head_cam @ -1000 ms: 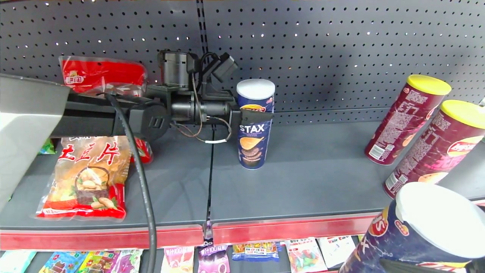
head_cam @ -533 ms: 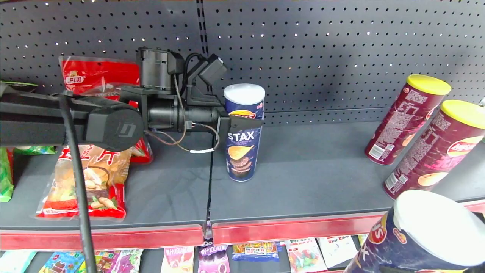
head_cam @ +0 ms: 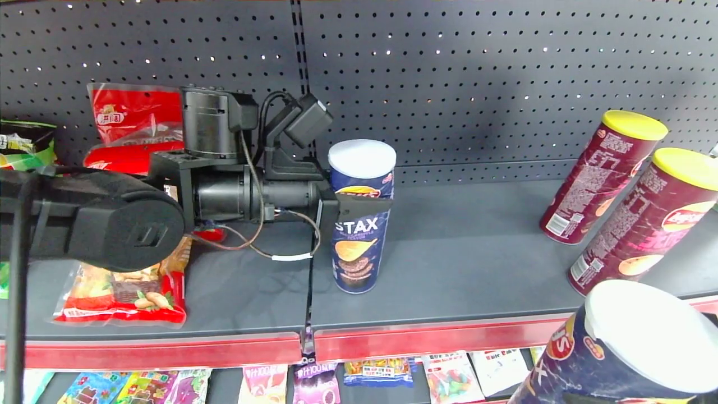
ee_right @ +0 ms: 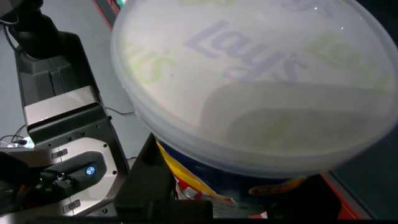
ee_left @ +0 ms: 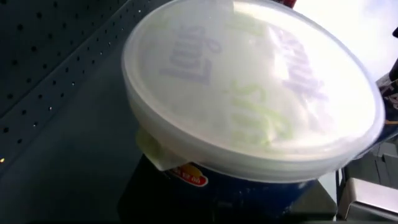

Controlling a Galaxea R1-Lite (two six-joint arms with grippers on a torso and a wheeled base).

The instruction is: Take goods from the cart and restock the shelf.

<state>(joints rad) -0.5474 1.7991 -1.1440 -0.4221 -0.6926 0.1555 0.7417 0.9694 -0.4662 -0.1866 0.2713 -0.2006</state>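
Note:
A blue chip can (head_cam: 359, 219) with a white lid stands upright over the middle of the grey shelf board (head_cam: 460, 258). My left gripper (head_cam: 360, 205) comes in from the left and is shut on the can's upper half. I cannot tell whether the base touches the board. In the left wrist view the can's lid (ee_left: 249, 87) sits above a dark finger (ee_left: 155, 196). A second blue can (head_cam: 617, 348) is low at the front right, below the shelf edge, with my right gripper (ee_right: 205, 199) shut on it under its lid (ee_right: 261, 74).
Two maroon cans with yellow lids (head_cam: 603, 177) (head_cam: 645, 221) lean at the shelf's right end. Snack bags (head_cam: 126, 280) (head_cam: 137, 120) lie at the left under and behind my left arm. A red rail (head_cam: 426, 339) edges the shelf front, with small packets (head_cam: 381, 373) on the level below.
My left arm has drawn back to the left and toward the shelf's front, carrying the blue can with it. The right gripper's can has dipped slightly.

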